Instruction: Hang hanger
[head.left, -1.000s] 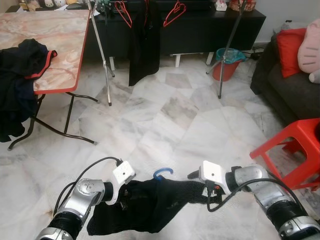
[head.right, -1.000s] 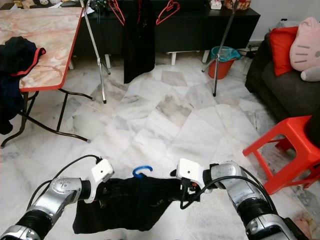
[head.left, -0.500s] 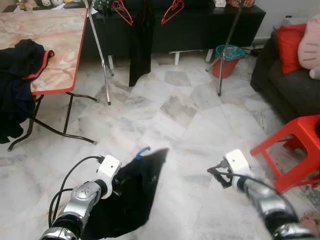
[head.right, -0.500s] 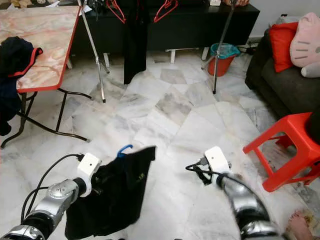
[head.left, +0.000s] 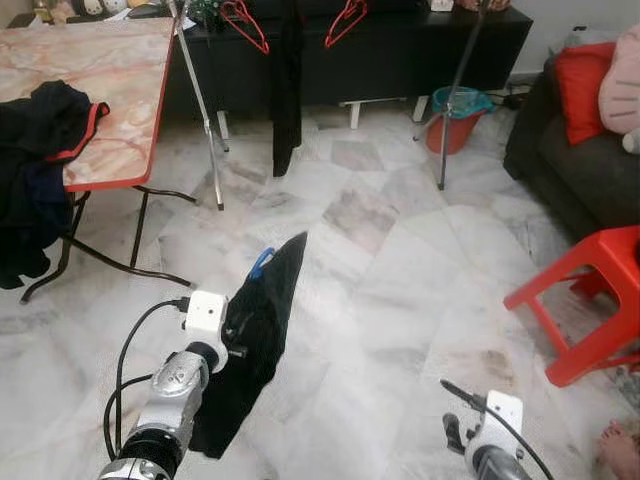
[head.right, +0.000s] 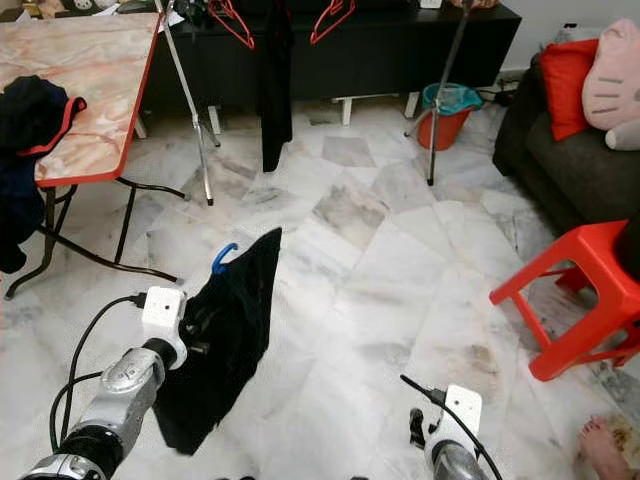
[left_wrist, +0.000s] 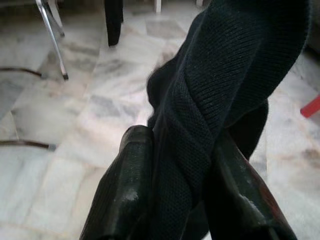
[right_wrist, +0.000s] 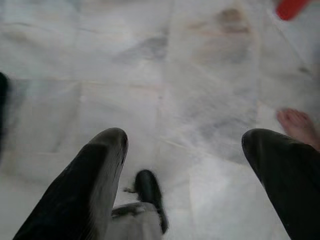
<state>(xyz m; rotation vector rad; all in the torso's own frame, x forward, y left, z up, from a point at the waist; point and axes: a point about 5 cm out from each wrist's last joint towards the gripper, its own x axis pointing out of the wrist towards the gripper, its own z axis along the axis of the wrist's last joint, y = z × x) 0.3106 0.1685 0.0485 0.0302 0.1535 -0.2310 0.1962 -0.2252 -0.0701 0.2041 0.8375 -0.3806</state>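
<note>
A black knit garment (head.left: 255, 330) on a blue hanger, whose hook (head.left: 262, 262) sticks up at its top, hangs edge-on above the marble floor. My left gripper (left_wrist: 177, 200) is shut on a fold of this garment, low at the left. My right gripper (right_wrist: 195, 165) is open with its fingers wide apart, pointing down at the bare floor; its wrist (head.left: 485, 430) sits low at the right. Straight ahead stands a clothes rack (head.left: 205, 130) with red hangers (head.left: 245, 20) and a hanging black garment (head.left: 288, 90).
A marble-top folding table (head.left: 110, 110) with dark clothes (head.left: 40, 160) stands at the left. At the right are a red plastic stool (head.left: 590, 300) and a dark sofa (head.left: 570, 170). A red bucket (head.left: 455, 120) stands by the rack's right leg. A person's bare foot (right_wrist: 297, 125) is near my right gripper.
My right gripper has let go of the garment and dropped low to the right. The left arm has lifted the garment, which now hangs from it alone, turned edge-on.
</note>
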